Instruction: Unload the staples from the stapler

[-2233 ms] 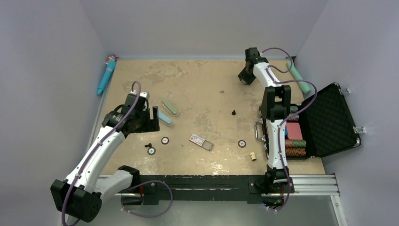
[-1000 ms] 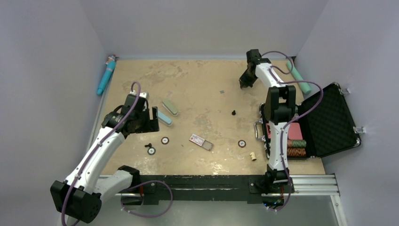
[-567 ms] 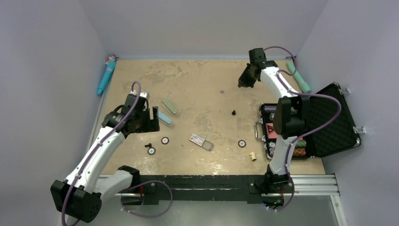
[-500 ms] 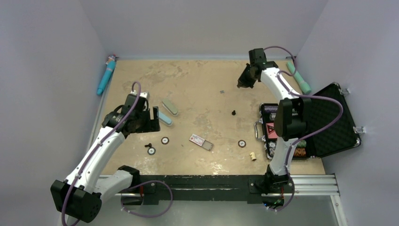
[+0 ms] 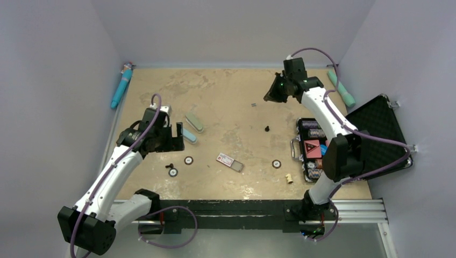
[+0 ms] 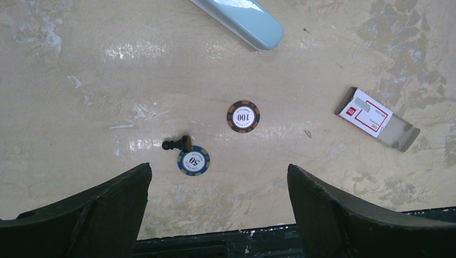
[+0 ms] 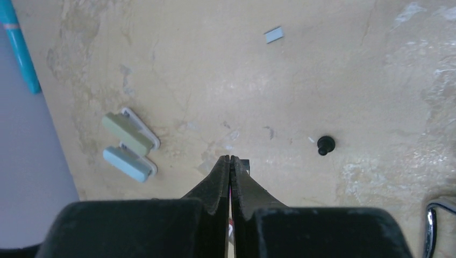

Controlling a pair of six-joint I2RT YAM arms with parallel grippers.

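Locate tiny dark-grey metal staple strip (image 7: 273, 35) beyond small black knob peg (image 7: 325, 144), ahead of closed, empty right gripper (image 7: 230, 158), long axis crosswise. Disregard wide-open, empty left gripper (image 6: 218, 169), farther off.

table (image 5: 226, 91) tan | staples (image 5: 253, 105) | black peg (image 5: 266, 128) | green stapler (image 5: 194, 122) | blue stapler (image 5: 188, 134) | poker chips (image 5: 189, 160) | open case (image 5: 376, 137)

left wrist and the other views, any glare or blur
Left wrist: white glare patches on the table, yet the 100 chip reads sharp. Right wrist: fainter sheen, the staples crisp. Top external: even light, small items too tiny to read.
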